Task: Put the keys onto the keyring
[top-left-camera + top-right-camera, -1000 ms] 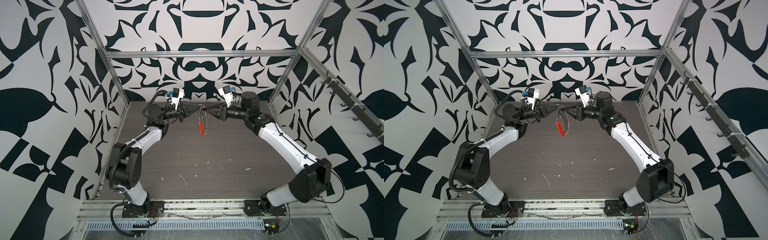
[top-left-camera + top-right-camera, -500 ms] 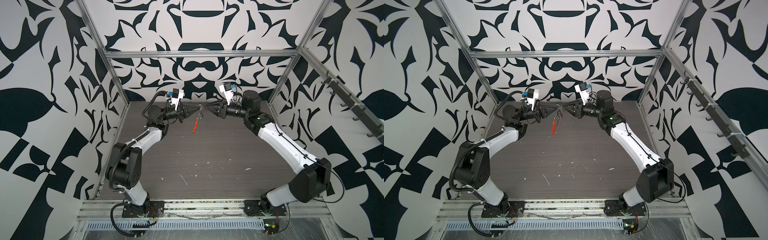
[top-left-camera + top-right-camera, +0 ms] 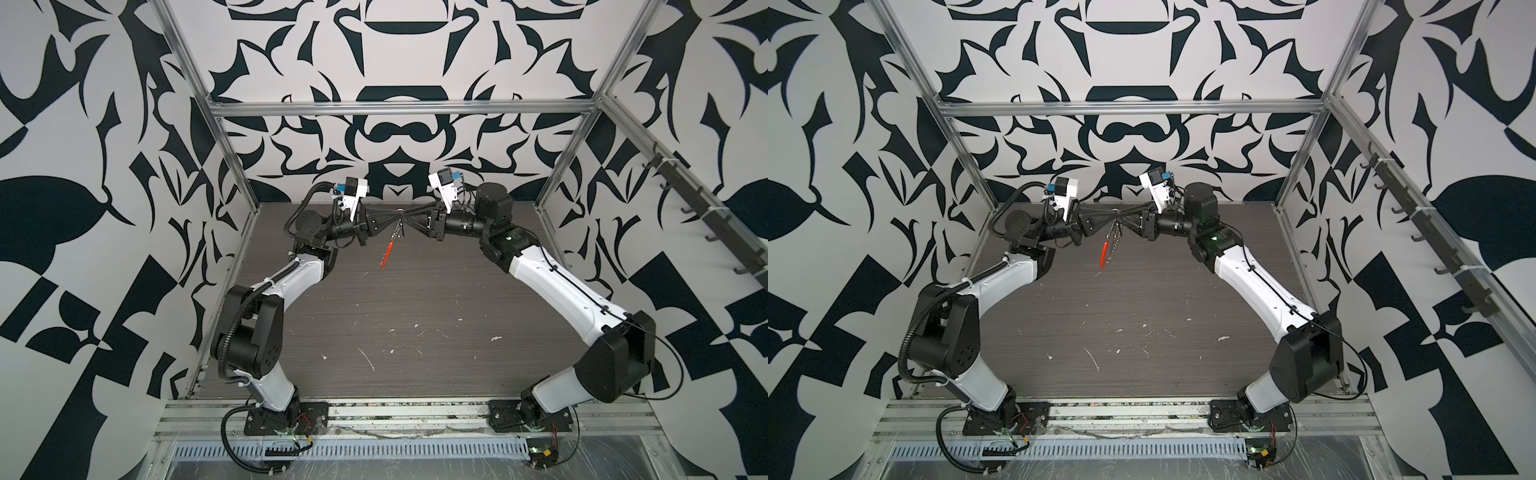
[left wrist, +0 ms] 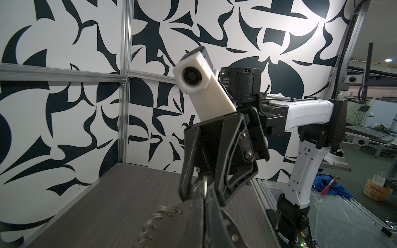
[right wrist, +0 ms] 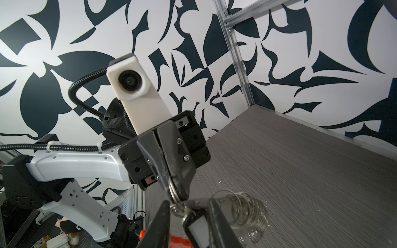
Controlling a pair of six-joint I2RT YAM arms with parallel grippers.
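Walls (image 3: 395, 50) of white board printed with big black leaf-like shapes close in the table (image 3: 415, 299) at the back and both sides. Aluminium posts (image 3: 199, 108) rise from its back corners, joined by a crossbar (image 3: 399, 109). The table is dark grey wood-grain, flecked with white scratches (image 3: 368, 359) toward the front edge. A rail of dark hooks (image 3: 675, 168) runs along the wall over the right edge. Beyond the front edge lie aluminium rails (image 3: 395, 417) and a slotted grey duct (image 3: 374, 451). In the left wrist view, past the front edge, a room shows with a lit ceiling lamp (image 4: 388, 60), a blue cloth (image 4: 330, 189) and a pale basket (image 4: 376, 190).
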